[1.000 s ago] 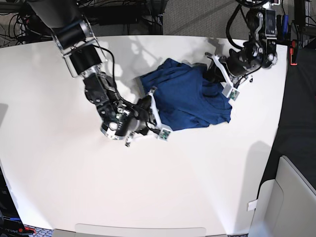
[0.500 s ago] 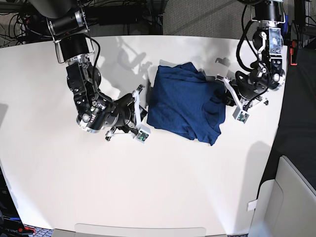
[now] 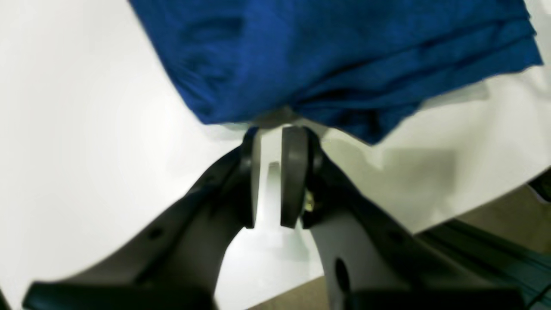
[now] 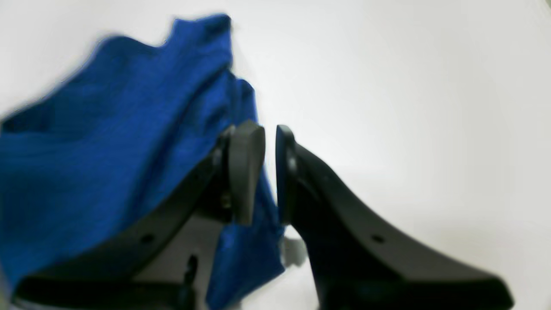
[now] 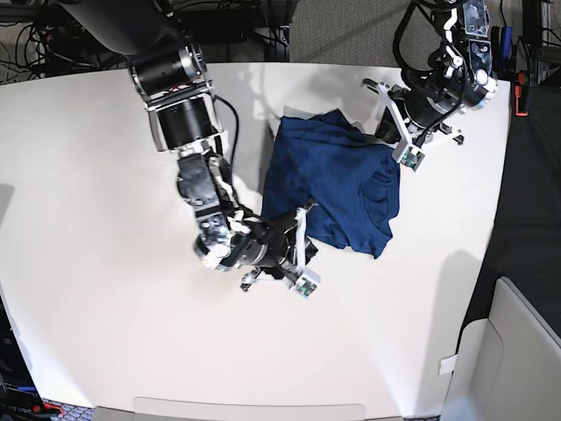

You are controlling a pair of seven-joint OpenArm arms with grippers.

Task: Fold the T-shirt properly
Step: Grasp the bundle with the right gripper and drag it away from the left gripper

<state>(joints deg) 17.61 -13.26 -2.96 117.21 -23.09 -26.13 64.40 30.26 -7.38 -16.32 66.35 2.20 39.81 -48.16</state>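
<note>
Base view shows me the T-shirt (image 5: pixel 331 182) lying as a compact, several-layered bundle on the white table (image 5: pixel 105 333), toward its far right part. I judge the folding not mostly done: the shape is irregular and bunched, and the outline is uneven, with one corner sagging toward me and a bumpy top edge, so squaring and flattening appear to be left.

My right gripper (image 5: pixel 301 230) sits at the bundle's near-left corner, and my left gripper (image 5: pixel 392 123) at its far-right corner.

The left wrist view gives me what the overhead picture cannot: the left gripper (image 3: pixel 275 142) has its jaws nearly together with bare table showing through the narrow gap, and its tips stop just short of the stacked cloth edges, so it holds nothing. The layering of the fold is plain there too.

The right wrist view is blurred. The right gripper (image 4: pixel 269 142) also has a slim gap; blue cloth shows lower down between the jaws, yet I cannot tell whether it is pinched or merely lying behind.
</note>
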